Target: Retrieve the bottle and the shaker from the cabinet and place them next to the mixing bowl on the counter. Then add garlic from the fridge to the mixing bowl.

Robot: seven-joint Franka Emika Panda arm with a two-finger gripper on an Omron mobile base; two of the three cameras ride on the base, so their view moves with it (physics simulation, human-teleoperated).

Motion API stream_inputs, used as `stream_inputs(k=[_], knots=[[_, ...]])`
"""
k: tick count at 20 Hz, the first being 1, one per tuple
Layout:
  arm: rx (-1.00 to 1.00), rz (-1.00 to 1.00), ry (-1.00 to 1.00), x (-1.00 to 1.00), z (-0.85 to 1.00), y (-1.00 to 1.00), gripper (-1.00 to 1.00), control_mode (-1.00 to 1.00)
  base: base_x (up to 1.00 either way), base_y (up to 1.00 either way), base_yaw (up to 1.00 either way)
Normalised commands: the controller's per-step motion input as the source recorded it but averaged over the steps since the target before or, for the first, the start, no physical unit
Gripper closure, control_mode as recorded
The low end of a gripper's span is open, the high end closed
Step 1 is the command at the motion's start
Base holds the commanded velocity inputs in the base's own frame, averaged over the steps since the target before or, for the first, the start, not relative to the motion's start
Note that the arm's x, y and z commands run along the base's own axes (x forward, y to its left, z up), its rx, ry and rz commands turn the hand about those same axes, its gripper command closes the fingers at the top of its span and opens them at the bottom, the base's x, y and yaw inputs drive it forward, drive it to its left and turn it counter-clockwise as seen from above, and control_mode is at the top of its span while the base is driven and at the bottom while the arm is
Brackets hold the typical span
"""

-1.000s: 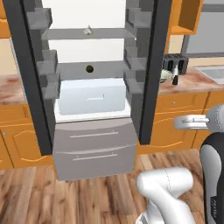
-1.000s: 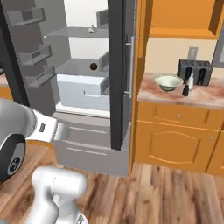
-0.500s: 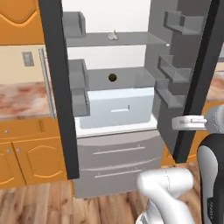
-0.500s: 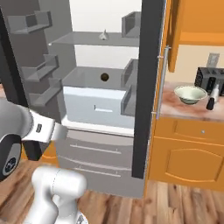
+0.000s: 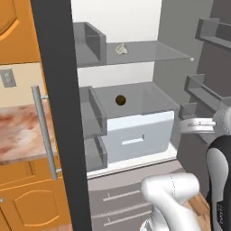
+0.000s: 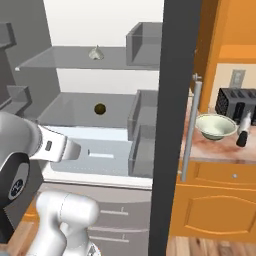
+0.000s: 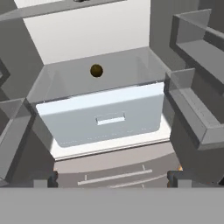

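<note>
On the top glass shelf [image 5: 149, 55] of the open fridge [image 6: 75, 107] lies the garlic [image 5: 121, 48], well above the tool [image 7: 113, 177], whose tips stand wide apart and empty before the white drawer [image 7: 107, 119]. 1 small brown ball [image 7: 96, 70] sits on the shelf over it. Right of the fridge, the bowl [image 6: 215, 126] rests on the surface [image 6: 220, 146] near a toaster [image 6: 235, 106]

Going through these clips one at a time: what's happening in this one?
The white robot arm faces the open grey fridge with its gripper open and empty, fingertips wide apart. The pale garlic bulb sits on the upper glass shelf, and a small round brown item lies on the shelf below, above the white drawer. On the counter to the right, the pale green mixing bowl has a dark bottle beside it.
</note>
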Motion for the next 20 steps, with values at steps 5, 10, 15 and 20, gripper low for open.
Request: stream_inputs(k=[5, 10, 15, 20], knots=[[0.0, 0.0, 0.0, 0.0, 0.0, 0.0, -1.0, 1.0, 0.92, 0.16, -0.01], [0.0, 0.0, 0.0, 0.0, 0.0, 0.0, -1.0, 1.0, 0.85, 0.0, 0.11], [0.0, 0.0, 0.0, 0.0, 0.0, 0.0, -1.0, 1.0, 0.25, 0.0, 0.02], [0.0, 0.0, 0.0, 0.0, 0.0, 0.0, -1.0, 1.0, 0.0, 0.0, 0.0]])
